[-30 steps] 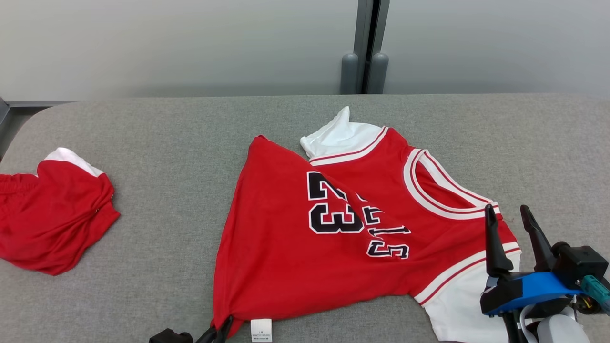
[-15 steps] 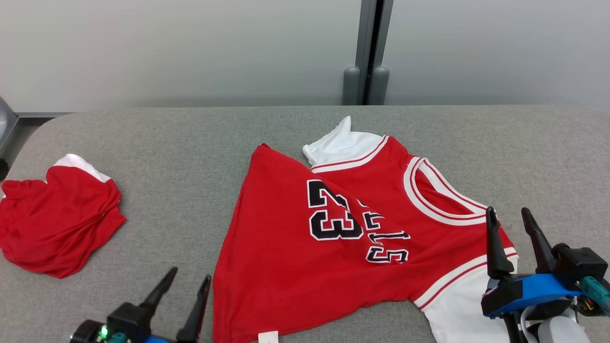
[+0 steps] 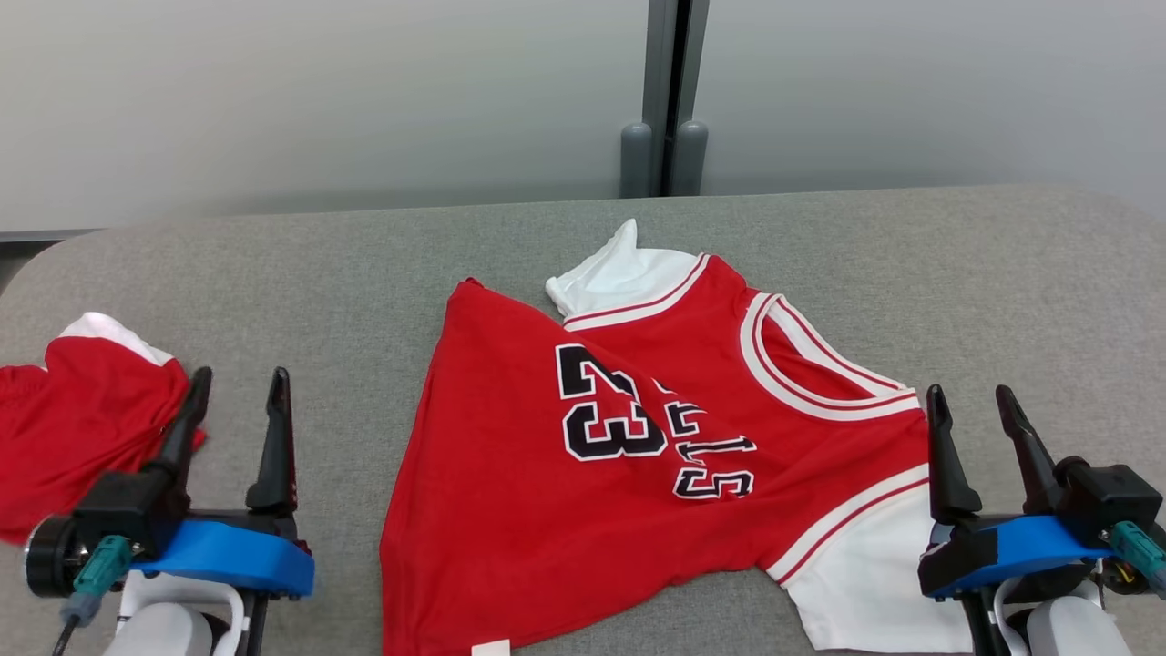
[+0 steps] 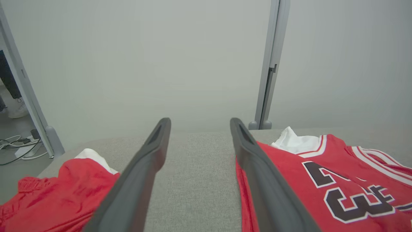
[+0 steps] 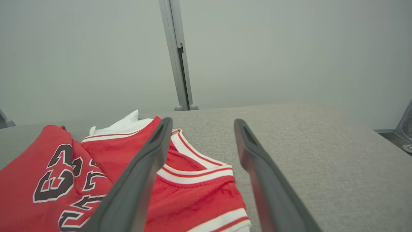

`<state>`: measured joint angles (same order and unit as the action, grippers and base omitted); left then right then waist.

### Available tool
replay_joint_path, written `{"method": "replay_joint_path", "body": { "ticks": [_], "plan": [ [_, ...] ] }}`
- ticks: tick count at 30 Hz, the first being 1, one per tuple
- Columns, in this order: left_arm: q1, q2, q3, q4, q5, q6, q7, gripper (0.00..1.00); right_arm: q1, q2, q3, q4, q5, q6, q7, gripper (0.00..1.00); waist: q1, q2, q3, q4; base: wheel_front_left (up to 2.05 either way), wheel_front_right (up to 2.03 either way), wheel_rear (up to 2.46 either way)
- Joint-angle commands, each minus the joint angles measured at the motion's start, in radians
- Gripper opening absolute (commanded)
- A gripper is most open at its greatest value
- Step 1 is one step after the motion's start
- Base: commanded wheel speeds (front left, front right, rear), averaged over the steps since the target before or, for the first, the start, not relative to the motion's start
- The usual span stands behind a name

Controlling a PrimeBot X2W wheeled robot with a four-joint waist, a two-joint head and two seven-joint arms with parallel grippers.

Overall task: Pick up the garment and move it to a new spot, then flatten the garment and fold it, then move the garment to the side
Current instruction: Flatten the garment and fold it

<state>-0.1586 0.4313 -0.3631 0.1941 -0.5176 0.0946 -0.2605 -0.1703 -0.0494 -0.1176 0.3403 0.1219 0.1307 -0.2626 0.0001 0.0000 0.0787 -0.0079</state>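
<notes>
The garment (image 3: 656, 437) is a red jersey with a black "23", white trim and white sleeves. It lies spread but wrinkled on the grey table (image 3: 319, 273), with its upper left part folded over. My left gripper (image 3: 239, 378) is open, off the jersey's left edge, holding nothing. My right gripper (image 3: 967, 396) is open too, beside the collar and right sleeve. In the left wrist view the left gripper (image 4: 198, 125) points over bare table, with the jersey (image 4: 322, 167) to its right. In the right wrist view one finger (image 5: 151, 154) of the right gripper (image 5: 202, 124) overlaps the jersey (image 5: 96, 161).
A crumpled red and white piece of clothing (image 3: 82, 428) lies at the table's left end, just behind my left fingers. A grey partition wall with a vertical post (image 3: 665, 91) stands along the far edge. Cables (image 4: 19, 145) lie on the floor past the left end.
My left gripper opened and let go of the jersey's lower hem corner, then moved left and up. The hem settled on the table. The head camera shifted. The right gripper kept still.
</notes>
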Motion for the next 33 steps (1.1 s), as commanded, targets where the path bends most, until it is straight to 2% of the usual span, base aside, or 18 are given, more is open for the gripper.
{"method": "replay_joint_path", "body": {
  "ticks": [1, 7, 15, 22, 27, 33],
  "plan": [
    [-0.006, -0.013, 0.035, -0.012, 0.016, 0.007, -0.005, 1.00, 0.009, -0.002, -0.001, -0.010, -0.007, 0.000, -0.003, 1.00, -0.0001, 0.0000, -0.005, -0.008, 0.00, 0.00, 0.00],
    [0.055, -0.054, 0.136, -0.025, 0.071, 0.010, -0.005, 1.00, 0.032, -0.002, 0.002, -0.032, -0.034, 0.000, -0.003, 1.00, -0.0001, 0.0000, -0.020, -0.031, 0.00, 0.00, 0.00],
    [0.132, -0.118, 0.205, -0.002, 0.134, -0.025, -0.005, 1.00, 0.076, -0.002, 0.001, -0.060, -0.053, 0.000, 0.002, 1.00, -0.0001, 0.0000, -0.049, -0.040, 0.00, 0.00, 0.00],
    [0.157, -0.152, 0.242, 0.022, 0.176, -0.067, -0.005, 1.00, 0.100, -0.002, 0.000, -0.085, -0.053, 0.000, 0.018, 1.00, -0.0001, 0.0000, -0.061, -0.038, 0.00, 0.00, 0.00],
    [0.122, -0.168, 0.229, 0.043, 0.208, -0.106, -0.005, 1.00, 0.097, -0.002, 0.002, -0.093, -0.053, 0.000, 0.025, 1.00, -0.0001, 0.0000, -0.058, -0.032, 0.00, 0.00, 0.00],
    [0.065, -0.195, 0.158, 0.156, 0.210, -0.164, 0.015, 1.00, 0.084, -0.002, 0.012, -0.097, -0.051, 0.000, 0.028, 1.00, -0.0001, 0.0000, -0.045, -0.034, 0.00, 0.00, 0.00]
  ]
}}
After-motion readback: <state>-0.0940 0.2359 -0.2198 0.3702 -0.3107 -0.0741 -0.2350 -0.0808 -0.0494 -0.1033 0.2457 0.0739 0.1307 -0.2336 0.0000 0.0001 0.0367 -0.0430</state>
